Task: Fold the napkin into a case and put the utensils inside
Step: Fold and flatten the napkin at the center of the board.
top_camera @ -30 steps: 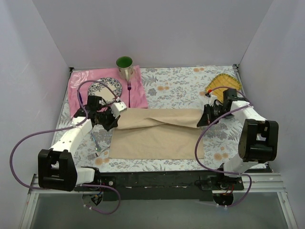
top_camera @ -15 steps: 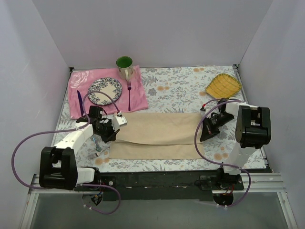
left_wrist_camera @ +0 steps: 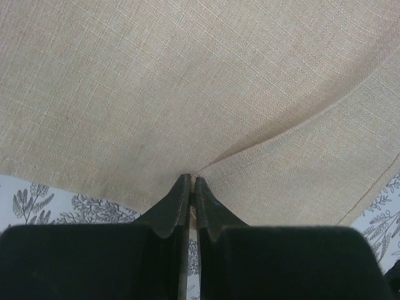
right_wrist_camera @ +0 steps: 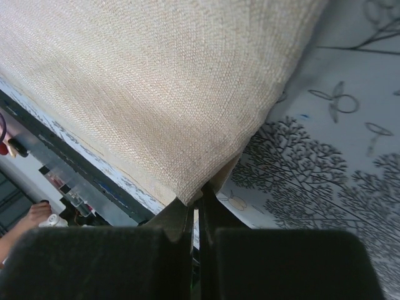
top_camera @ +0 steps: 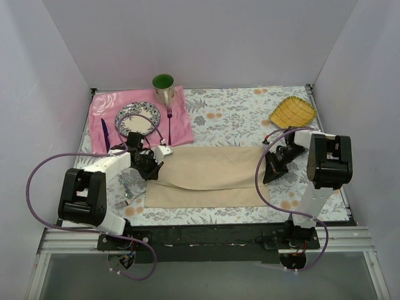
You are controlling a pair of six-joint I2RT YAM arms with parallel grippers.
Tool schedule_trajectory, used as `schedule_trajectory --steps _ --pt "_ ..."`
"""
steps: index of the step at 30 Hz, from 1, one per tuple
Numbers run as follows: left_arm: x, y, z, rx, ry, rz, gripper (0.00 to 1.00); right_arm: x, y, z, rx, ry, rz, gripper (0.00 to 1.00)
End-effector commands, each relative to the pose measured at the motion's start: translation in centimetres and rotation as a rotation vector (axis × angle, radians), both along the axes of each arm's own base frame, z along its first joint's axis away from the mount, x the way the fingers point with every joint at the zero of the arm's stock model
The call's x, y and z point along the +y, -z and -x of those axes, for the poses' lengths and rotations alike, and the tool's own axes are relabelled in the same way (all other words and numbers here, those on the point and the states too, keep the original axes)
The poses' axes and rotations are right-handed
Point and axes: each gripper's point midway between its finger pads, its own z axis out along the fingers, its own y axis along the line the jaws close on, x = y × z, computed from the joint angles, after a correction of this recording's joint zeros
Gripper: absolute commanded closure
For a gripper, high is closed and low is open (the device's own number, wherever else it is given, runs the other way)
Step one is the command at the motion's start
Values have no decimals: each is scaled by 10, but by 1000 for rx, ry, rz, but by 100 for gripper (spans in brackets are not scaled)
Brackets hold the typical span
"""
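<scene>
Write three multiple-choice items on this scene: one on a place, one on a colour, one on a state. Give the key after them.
1. Where does the patterned plate lie?
A. flat on the pink mat
B. upside down on the floor
C. stacked on a second plate

2. What colour is the inside of the mug?
A. red
B. green
C. blue

3. What state is the left hand in?
A. wide open, holding nothing
B. shut on nothing
C. shut on the napkin

Key:
1 A: the top view shows the plate resting on the mat, pink cloth all around it.
2 B: the top view looks down into a green interior.
3 C: in the left wrist view the fingers meet on a pinch of beige cloth, with a crease running out from them.
</scene>
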Motion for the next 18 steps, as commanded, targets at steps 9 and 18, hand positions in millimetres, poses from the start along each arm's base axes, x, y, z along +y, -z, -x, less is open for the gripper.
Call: schedule_trajectory --steps 9,18 --pt "-26 1 -40 -55 -39 -25 100 -58 15 -76 -174 20 169 99" --pt "-36 -62 -21 -114 61 57 100 -45 -32 -25 -132 -94 73 99"
